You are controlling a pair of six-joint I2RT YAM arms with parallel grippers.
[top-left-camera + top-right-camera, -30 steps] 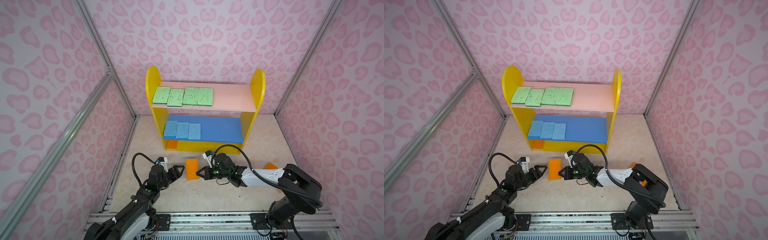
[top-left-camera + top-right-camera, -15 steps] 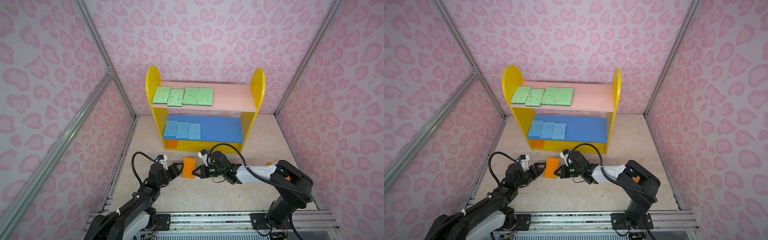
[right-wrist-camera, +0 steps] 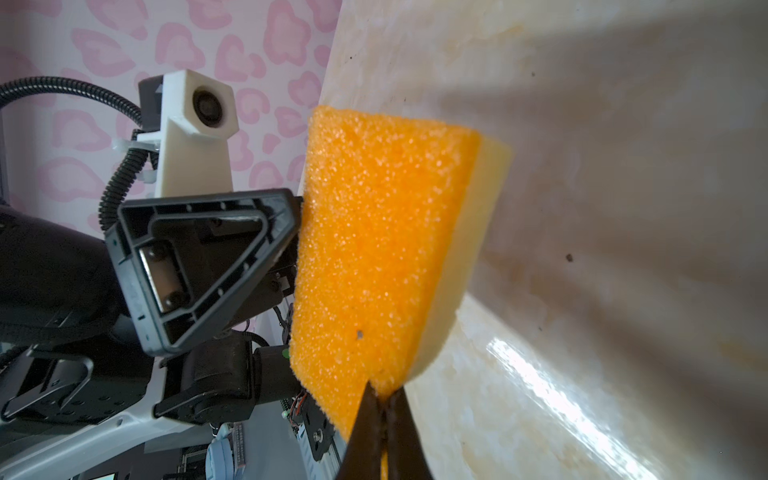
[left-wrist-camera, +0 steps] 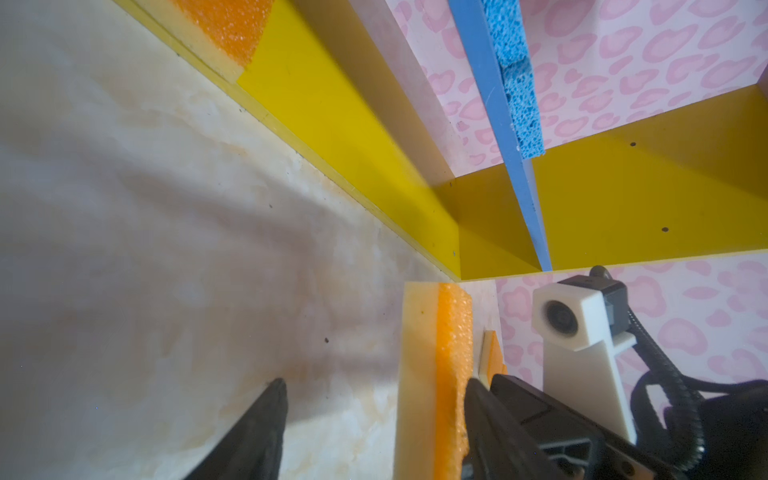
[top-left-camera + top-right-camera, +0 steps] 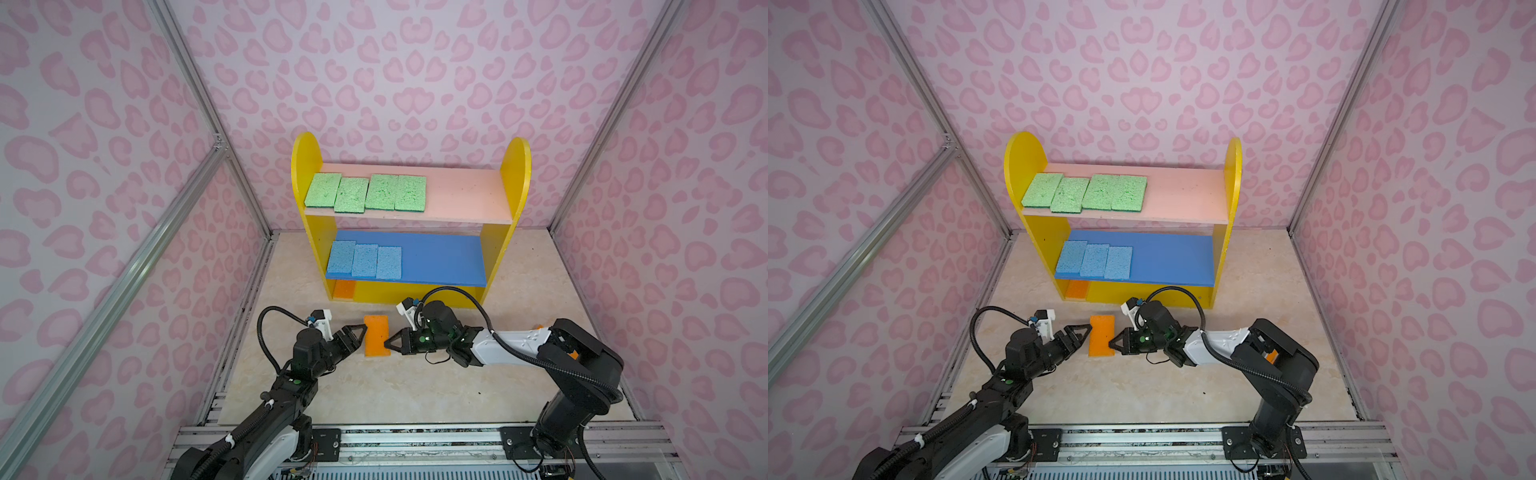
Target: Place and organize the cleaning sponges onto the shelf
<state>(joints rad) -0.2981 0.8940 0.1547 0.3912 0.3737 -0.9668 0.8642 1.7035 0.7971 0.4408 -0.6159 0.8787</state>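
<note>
An orange sponge (image 5: 377,334) (image 5: 1101,334) hangs just in front of the shelf (image 5: 515,174) (image 5: 1232,174). My right gripper (image 5: 386,344) (image 3: 384,399) is shut on its right edge, squeezing it thin. From the left, my left gripper (image 5: 362,334) (image 4: 374,399) stands open around the opposite edge; the sponge (image 4: 440,374) lies against one finger, with a gap to the other. Several green sponges (image 5: 365,192) sit on the pink board and three blue sponges (image 5: 365,259) on the blue board. One more orange sponge (image 5: 344,289) (image 4: 224,25) lies on the yellow base.
Another orange sponge (image 5: 1271,356) lies on the floor behind my right arm, mostly hidden. Pink patterned walls close in on three sides. A metal rail (image 5: 415,440) runs along the front edge. The right halves of all shelf boards are bare.
My right gripper has carried the orange sponge a little to the left. My left gripper has hardly moved, and its fingers now straddle the sponge's left edge.
</note>
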